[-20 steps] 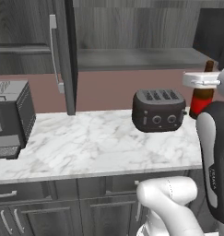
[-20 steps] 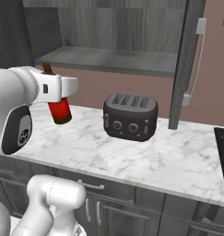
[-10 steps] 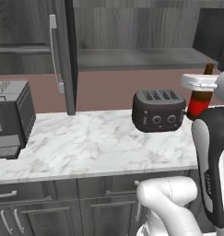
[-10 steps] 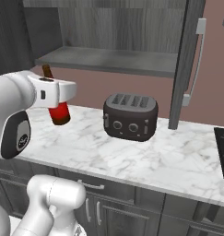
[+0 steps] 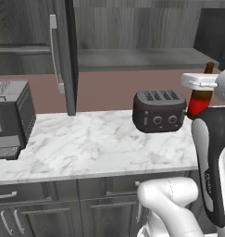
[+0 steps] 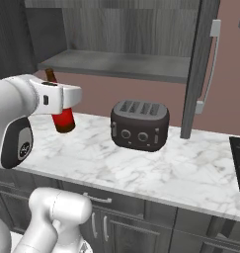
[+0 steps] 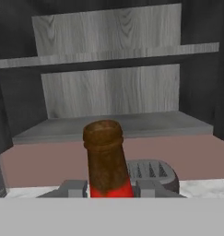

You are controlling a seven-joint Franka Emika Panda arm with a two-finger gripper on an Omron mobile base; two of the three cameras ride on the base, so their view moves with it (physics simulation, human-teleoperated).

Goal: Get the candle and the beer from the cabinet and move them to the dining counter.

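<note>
- Right base view: one beer (image 6: 63,117) bottle, one toaster (image 6: 140,124), one open cabinet (image 6: 141,34) with a bare lower shelf (image 6: 116,65).
- One claw (image 6: 62,99), clamped narrow on the beer just below the neck; bottle is off the marble tabletop (image 6: 141,165), held above its left end.
- Beer long axis near vertical, neck up and tilted slightly left in this view, base down.
- Left base view: same beer (image 5: 200,98) just right of the toaster (image 5: 159,110), claw (image 5: 200,81) across its upper body. One dark appliance (image 5: 9,118) at the tabletop's (image 5: 95,143) far left, well apart. One open door (image 5: 67,51) with a silver bar handle (image 5: 55,51).
- Hand view: bottle neck (image 7: 105,154) rises between the two fingertips (image 7: 74,188), mouth pointing up toward the cabinet shelves (image 7: 109,55); toaster (image 7: 150,173) behind it.
</note>
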